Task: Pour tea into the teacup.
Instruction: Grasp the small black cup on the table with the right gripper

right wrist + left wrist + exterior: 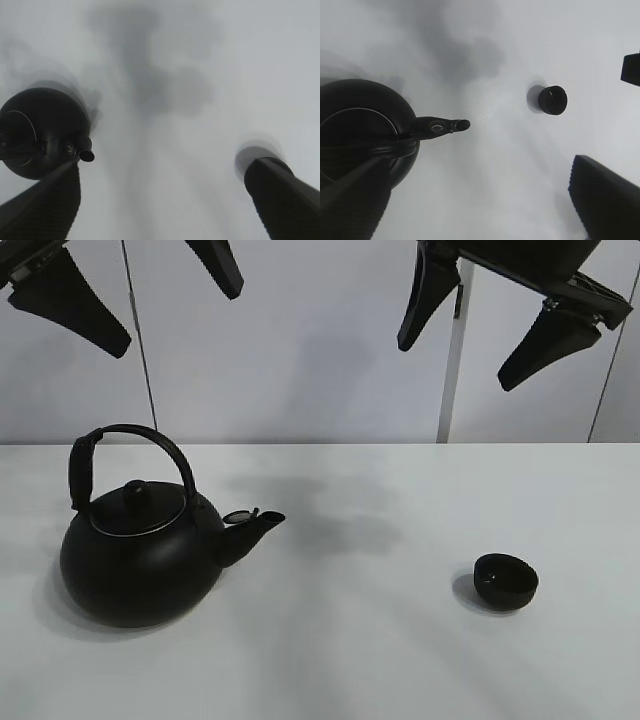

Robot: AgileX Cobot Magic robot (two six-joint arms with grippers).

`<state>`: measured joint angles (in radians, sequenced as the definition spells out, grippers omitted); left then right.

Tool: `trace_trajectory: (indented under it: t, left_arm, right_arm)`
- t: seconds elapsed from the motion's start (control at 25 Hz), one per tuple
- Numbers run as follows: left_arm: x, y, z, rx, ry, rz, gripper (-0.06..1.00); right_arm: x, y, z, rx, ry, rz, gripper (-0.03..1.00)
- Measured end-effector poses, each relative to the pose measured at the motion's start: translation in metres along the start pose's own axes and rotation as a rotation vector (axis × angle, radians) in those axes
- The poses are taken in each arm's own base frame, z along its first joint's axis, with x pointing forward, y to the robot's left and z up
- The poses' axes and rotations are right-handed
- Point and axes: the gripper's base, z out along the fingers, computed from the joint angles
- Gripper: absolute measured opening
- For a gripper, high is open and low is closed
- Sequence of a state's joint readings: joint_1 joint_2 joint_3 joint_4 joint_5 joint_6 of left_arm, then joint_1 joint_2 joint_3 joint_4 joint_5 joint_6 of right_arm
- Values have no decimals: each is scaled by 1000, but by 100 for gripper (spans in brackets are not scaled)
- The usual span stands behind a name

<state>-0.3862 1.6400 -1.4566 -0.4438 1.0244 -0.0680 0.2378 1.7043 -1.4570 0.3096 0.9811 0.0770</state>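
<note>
Over the left of the bench [350, 660] the left end effector [175, 318] hangs high with its fingers spread wide, gripping nothing. Below it stands the round black kettle [140, 565], upright, its arched handle [150, 435] raised over a lid with a knob [135, 492]. The spout [255, 528] points right toward the cup, and its small cap looks flipped open. The kettle reads as rigid and smooth. If it is filled it will probably be heavy and swing under a grip, so the top of the handle's arch, above the body's centre, seems the soundest place to take hold. With the lid on, what it contains cannot be seen. Well apart to the right the teacup [505, 580] sits on the bench, mouth up, low and handleless. It is likely light and breakable, and easy to nudge or slide with the spout. Its dark inside shows no tea that I can make out. Above it the right end effector [458, 360] hovers with its fingers likewise parted and empty.
</note>
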Motion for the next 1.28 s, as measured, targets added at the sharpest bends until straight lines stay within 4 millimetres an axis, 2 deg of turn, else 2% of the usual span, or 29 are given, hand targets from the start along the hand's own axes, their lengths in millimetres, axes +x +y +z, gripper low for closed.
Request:
trace_trajectory:
  t: [0.44,0.64,0.84,1.0,1.28]
  left_arm:
    - [0,0,0,0,0,0,70]
    - [0,0,0,0,0,0,70]
    - [0,0,0,0,0,0,70]
    - [0,0,0,-1,0,0,70]
    - [0,0,0,-1,0,0,70]
  right_arm:
    - [7,-2,0,21,75,-98,64]
    - [13,-18,1,166,132,-176,64]
    - [39,-36,27,224,211,-174,64]
    - [60,-47,45,225,157,-167,64]
    - [83,-60,68,224,59,-167,63]
